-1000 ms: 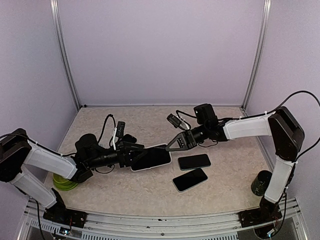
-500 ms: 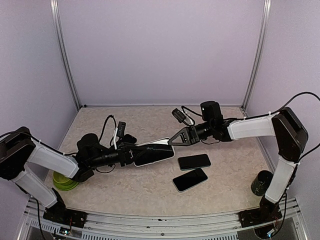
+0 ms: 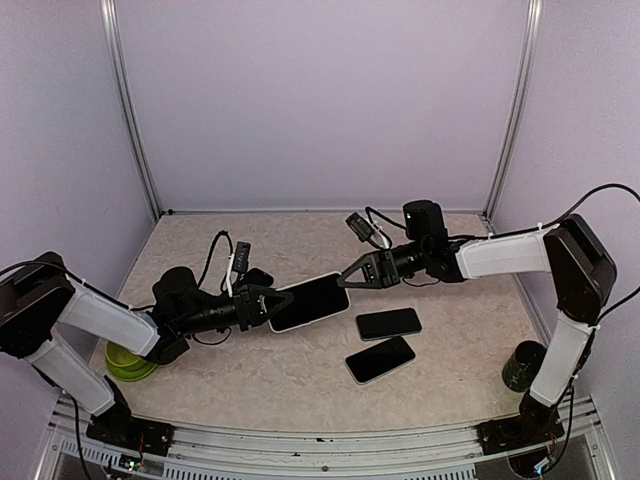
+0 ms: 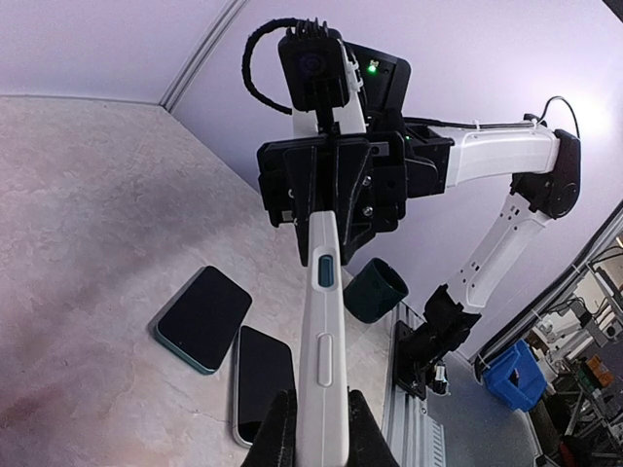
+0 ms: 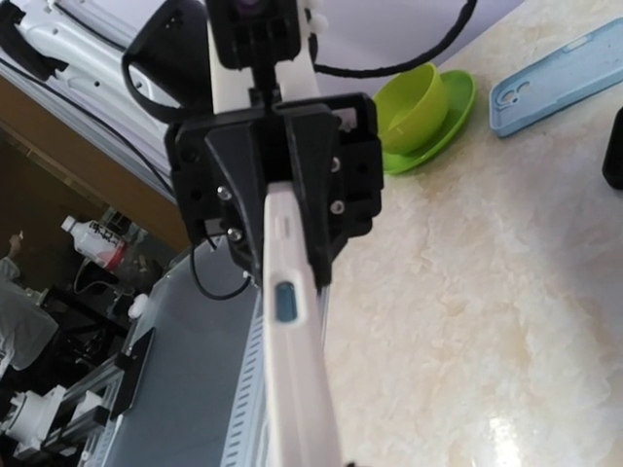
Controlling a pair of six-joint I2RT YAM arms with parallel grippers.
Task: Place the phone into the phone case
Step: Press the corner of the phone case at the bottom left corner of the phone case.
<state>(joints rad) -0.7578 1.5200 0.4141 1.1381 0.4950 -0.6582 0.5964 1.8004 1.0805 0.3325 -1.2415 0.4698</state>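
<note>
A white phone case (image 3: 310,301) with a dark-screened phone seated in it hangs above the table, spanning the gap between my two grippers. My left gripper (image 3: 268,305) is shut on its left end; in the left wrist view the black fingers (image 4: 279,428) pinch the case's edge (image 4: 322,350) from both sides. My right gripper (image 3: 344,284) is shut on the right end. In the right wrist view the case's edge (image 5: 292,389) runs up from the bottom toward the left gripper, and my own fingertips are almost out of frame.
Two bare phones (image 3: 388,323) (image 3: 380,359) lie on the table below and right of the held case. A light blue case (image 5: 555,78) and a green bowl on a saucer (image 3: 128,361) lie on the left. A dark green cup (image 3: 522,365) stands by the right arm's base.
My left gripper's jaws have closed onto the case's left end. The case and my right gripper have shifted a little to the right and upward.
</note>
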